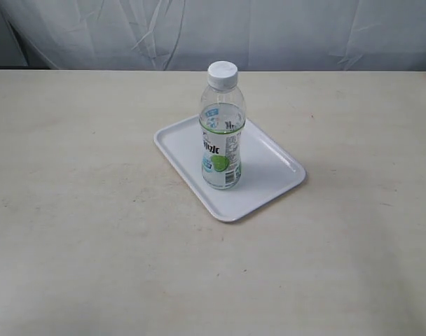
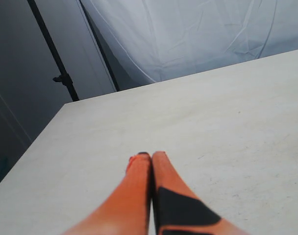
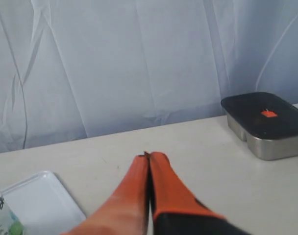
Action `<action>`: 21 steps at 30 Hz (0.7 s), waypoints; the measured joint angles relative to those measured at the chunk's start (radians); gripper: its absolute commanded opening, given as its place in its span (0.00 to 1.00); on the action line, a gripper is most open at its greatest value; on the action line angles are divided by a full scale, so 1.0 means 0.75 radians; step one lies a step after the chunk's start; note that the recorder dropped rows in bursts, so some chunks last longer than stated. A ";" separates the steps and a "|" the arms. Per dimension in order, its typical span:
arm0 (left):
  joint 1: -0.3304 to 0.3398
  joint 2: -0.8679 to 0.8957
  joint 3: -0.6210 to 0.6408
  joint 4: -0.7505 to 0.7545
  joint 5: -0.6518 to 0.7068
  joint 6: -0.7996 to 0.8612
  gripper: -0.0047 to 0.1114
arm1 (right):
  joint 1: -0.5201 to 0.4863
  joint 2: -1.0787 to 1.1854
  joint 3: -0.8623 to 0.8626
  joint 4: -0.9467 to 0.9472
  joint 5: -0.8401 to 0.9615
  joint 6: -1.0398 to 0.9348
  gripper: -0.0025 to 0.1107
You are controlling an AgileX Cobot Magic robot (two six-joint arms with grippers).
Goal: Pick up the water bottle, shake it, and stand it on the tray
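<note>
The water bottle [image 1: 222,127] stands upright on the white tray [image 1: 276,168] at the middle of the table, white cap on top, label facing the camera. Neither arm shows in the exterior view. In the left wrist view my left gripper [image 2: 151,154] is shut, its orange fingers pressed together over bare table, with no bottle or tray in sight. In the right wrist view my right gripper [image 3: 150,155] is shut and empty; a corner of the tray [image 3: 41,200] and a sliver of the bottle [image 3: 1,218] sit off to its side.
A metal box with a dark lid [image 3: 266,122] rests on the table beyond the right gripper. A white cloth backdrop [image 1: 213,31] hangs behind the table. A dark stand pole [image 2: 53,54] rises past the table's far corner.
</note>
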 measured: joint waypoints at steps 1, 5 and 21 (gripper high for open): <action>0.000 0.000 0.000 0.000 0.000 0.000 0.04 | 0.000 0.000 0.022 0.000 -0.011 0.000 0.03; 0.000 0.000 0.000 0.000 0.000 0.000 0.04 | 0.000 0.000 0.196 0.018 -0.111 0.000 0.03; 0.000 0.000 0.000 0.000 0.000 0.000 0.04 | -0.161 -0.001 0.349 0.213 -0.090 -0.318 0.03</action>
